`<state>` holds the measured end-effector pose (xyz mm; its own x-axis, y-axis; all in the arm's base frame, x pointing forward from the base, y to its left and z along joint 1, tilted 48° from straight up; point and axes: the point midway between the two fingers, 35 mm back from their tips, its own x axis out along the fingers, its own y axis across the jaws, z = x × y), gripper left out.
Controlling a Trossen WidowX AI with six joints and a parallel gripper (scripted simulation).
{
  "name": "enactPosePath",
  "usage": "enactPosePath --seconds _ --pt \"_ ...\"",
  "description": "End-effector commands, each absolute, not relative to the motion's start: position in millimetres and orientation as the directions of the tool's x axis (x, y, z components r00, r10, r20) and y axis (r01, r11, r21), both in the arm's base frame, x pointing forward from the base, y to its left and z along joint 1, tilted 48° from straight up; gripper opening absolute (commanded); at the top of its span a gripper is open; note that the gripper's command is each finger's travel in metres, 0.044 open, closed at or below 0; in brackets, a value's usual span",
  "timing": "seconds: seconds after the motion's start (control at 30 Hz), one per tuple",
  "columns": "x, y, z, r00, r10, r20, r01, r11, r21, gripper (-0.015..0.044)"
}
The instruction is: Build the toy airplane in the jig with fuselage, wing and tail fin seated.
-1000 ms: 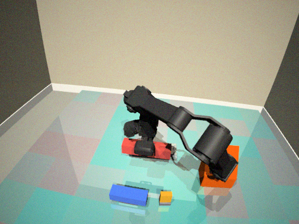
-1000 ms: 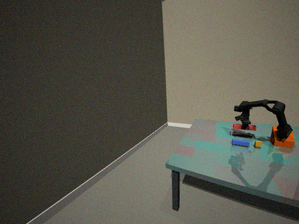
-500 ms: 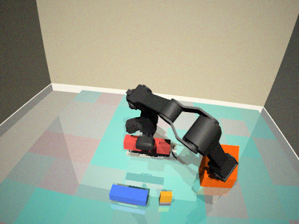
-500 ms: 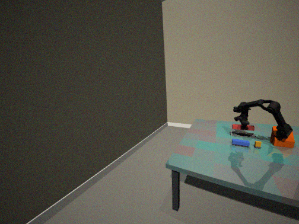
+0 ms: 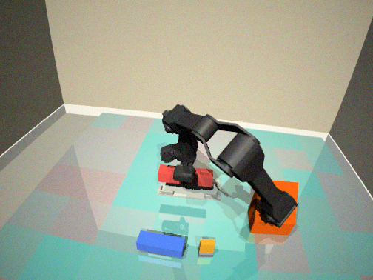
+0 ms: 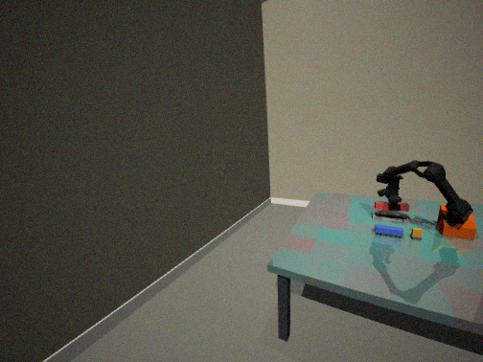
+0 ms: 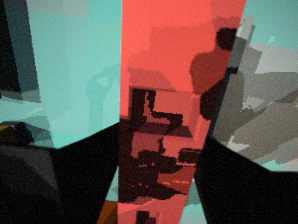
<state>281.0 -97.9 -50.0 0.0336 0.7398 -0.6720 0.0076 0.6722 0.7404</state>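
Observation:
My gripper (image 5: 185,174) (image 6: 394,206) (image 7: 157,128) is shut on the red fuselage (image 5: 165,175) (image 6: 404,207) (image 7: 170,30), with a finger on each side of its middle. The fuselage is roughly level, a little above the pale grey cradle (image 5: 166,192) (image 7: 241,47), with a gap between them in the exterior view. A square socket shows in its top in the wrist view. The blue wing (image 5: 160,244) (image 6: 388,231) lies on the table in front of the cradle. The small yellow-orange tail fin (image 5: 207,246) (image 6: 417,233) stands right of the wing.
The orange base block (image 5: 291,188) (image 6: 460,231) carries the arm, to the right of the cradle. The patchwork table (image 6: 331,259) reflects the arm and the parts. A beige wall (image 5: 207,55) rises behind, with dark walls at the sides.

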Motion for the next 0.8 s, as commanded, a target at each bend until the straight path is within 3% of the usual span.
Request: enactPosePath --seconds 0.0,0.47,0.7,0.77 --pt "281.0 -104.3 -61.0 0.039 0.735 -0.676 -0.005 0.677 0.736 0.0" --pt "273.8 -114.0 -100.2 0.04 0.736 -0.676 -0.029 0.677 0.735 0.0" --pt "273.9 -114.1 -100.1 0.04 0.736 -0.676 -0.029 0.677 0.735 0.0184" --pt "273.8 -114.0 -100.2 0.04 0.736 -0.676 -0.029 0.677 0.735 0.0195"
